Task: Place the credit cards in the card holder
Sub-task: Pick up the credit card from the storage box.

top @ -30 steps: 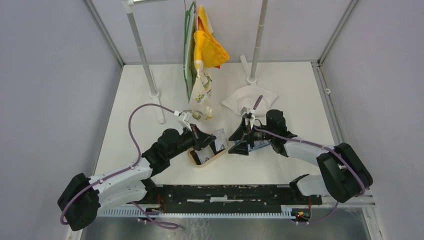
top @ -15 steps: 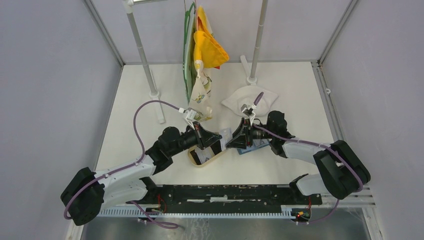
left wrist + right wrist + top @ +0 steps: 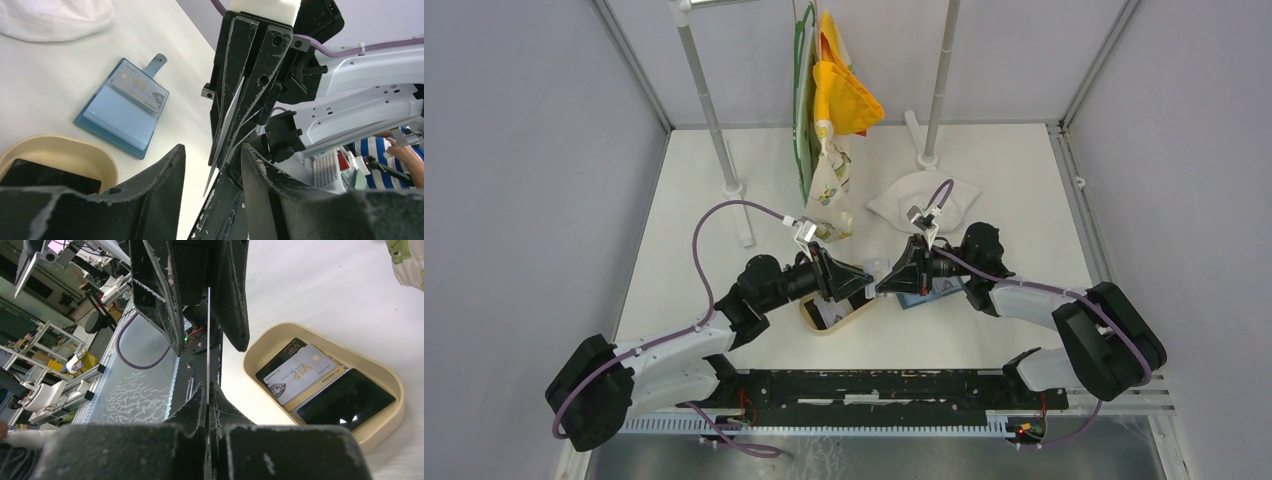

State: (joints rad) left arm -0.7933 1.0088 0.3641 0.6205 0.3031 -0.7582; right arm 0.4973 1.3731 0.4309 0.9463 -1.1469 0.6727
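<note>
Right wrist, card [image 3: 208, 365] edge-on, left hand [image 3: 207, 347] astride

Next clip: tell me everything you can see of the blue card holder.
The card holder lies open and flat on the white table, close beside the tan tray. It looks like soft leather or plastic, with a darker teal border and pale blue stacked pockets inside. A strap tab with a round snap sticks out from its far corner. A silver card marked VIP sits in the top pocket. Nothing grips it.
</note>
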